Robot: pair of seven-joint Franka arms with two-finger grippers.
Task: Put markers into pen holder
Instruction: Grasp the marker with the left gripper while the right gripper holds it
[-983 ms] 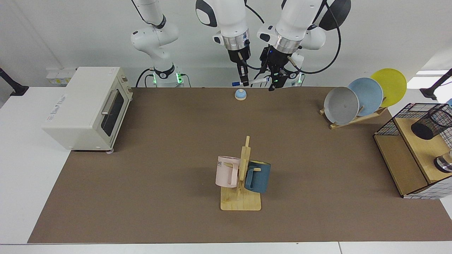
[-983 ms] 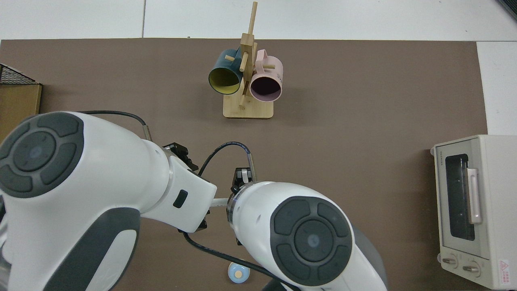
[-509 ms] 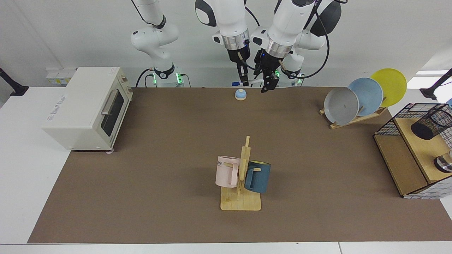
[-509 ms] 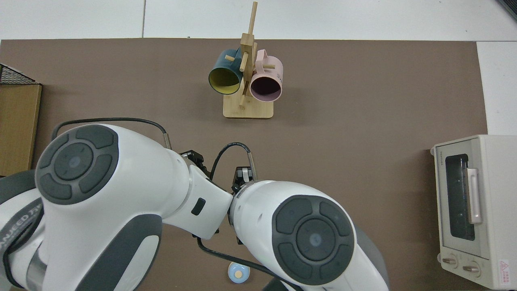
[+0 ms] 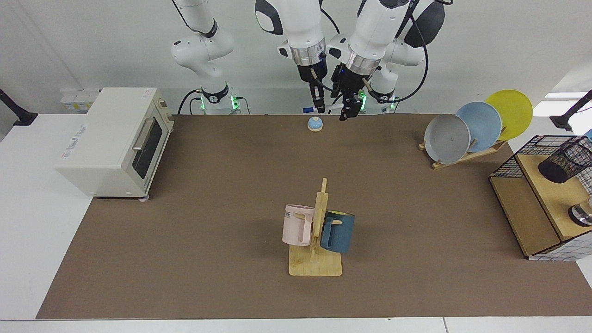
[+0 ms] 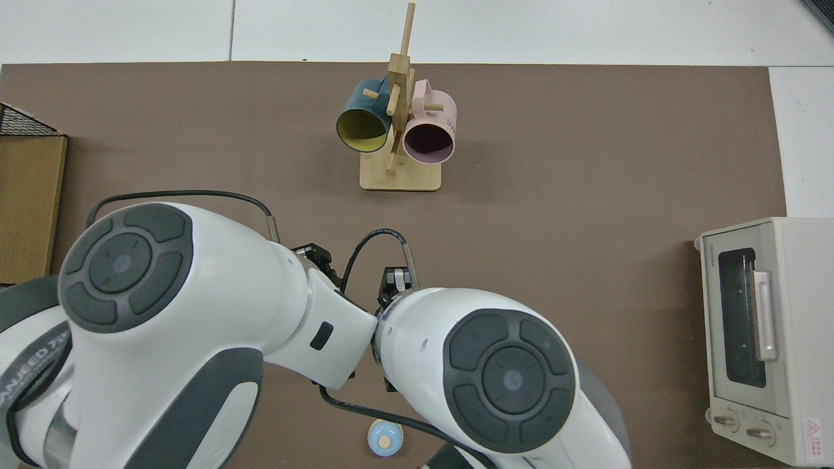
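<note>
Handover in progress above the table.

- Marker (image 5: pixel 333 107) lies level in the air, high above the table on the mug-tree side of the bell. Its blue cap end pokes out toward the toaster side and the white barrel runs toward the plate-rack side.
- Right gripper (image 5: pixel 319 106) hangs nearly straight down, high up on the mug-tree side of the bell, fingers pinched on the marker near the cap end. It hasn't moved in the last second.
- Left gripper (image 5: pixel 348 111) has slid in along the barrel toward the bell over that second and now sits at the marker's free end, close beside the right gripper. I can't tell how far open it is or whether it has the barrel yet.
- Read: the left arm is coming in to take the marker. The pen holder (image 5: pixel 565 161) is well away from the bell, far out on the plate-rack side. It sits tilted on the wooden shelf of the wire basket frame (image 5: pixel 506 169), on the left arm's side. Nothing is in it from what I can see, so the task is at an early stage.

Views:
- The facing view is the only one showing the marker, both sets of fingers and the pen holder.
- In the top view both arm housings cover the grippers and the marker. It adds only that the two wrists now overlap, where a gap showed a second ago, and that the bell (image 6: pixel 384 438) sits clear of them.
</note>
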